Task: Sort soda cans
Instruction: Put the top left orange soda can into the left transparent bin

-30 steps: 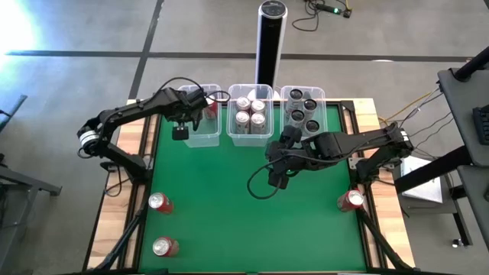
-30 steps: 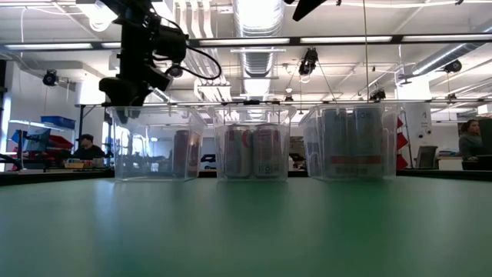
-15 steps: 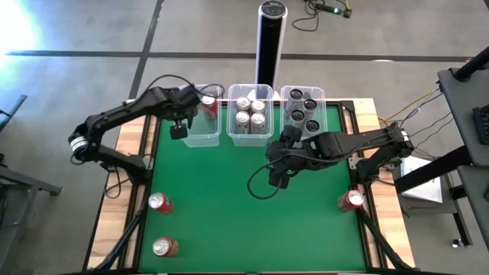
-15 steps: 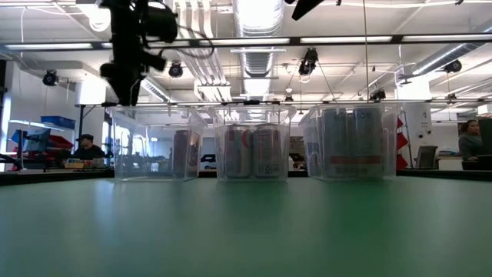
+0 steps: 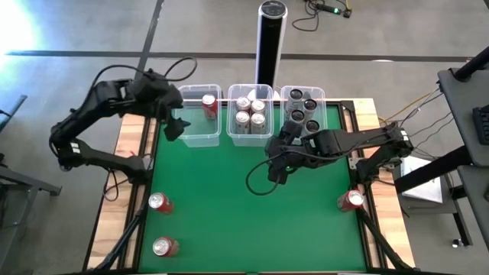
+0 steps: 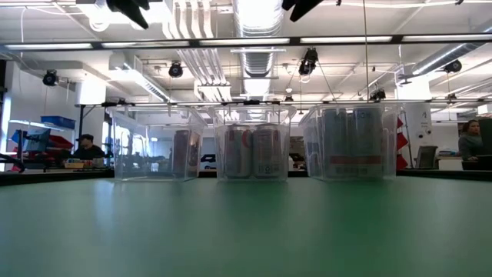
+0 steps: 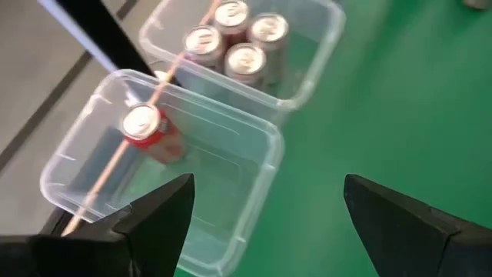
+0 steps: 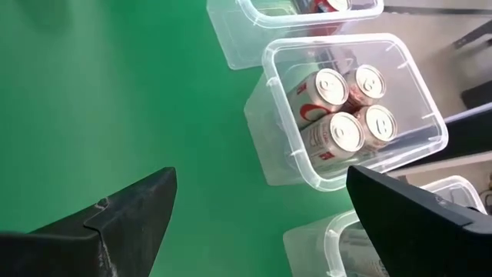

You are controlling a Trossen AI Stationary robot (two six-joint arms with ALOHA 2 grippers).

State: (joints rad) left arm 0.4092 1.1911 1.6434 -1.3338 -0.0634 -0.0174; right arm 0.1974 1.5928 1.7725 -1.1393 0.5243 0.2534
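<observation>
A: Green worktop (image 5: 229, 214) on a grey shop floor, three clear tubs along the far edge. What changed?

B: The left gripper (image 5: 173, 128) was over the left tub (image 5: 200, 137) a moment ago; it has now drawn back off its outer side, jaws spread and empty. One red can (image 5: 208, 104) stands inside that tub (the drop looks done).

A: The other tubs?

B: The middle tub (image 5: 251, 136) holds four silver cans (image 5: 250, 111), the right tub (image 5: 323, 95) dark ones (image 5: 303, 108). The right gripper (image 5: 275, 169) hangs over the mat near them, jaws spread, empty.

A: What's left?

B: Three red cans loose on the worktop: two near the left front (image 5: 160, 202) (image 5: 164, 246), one at the right edge (image 5: 351, 200). I'd judge the left arm free to fetch the next.
</observation>
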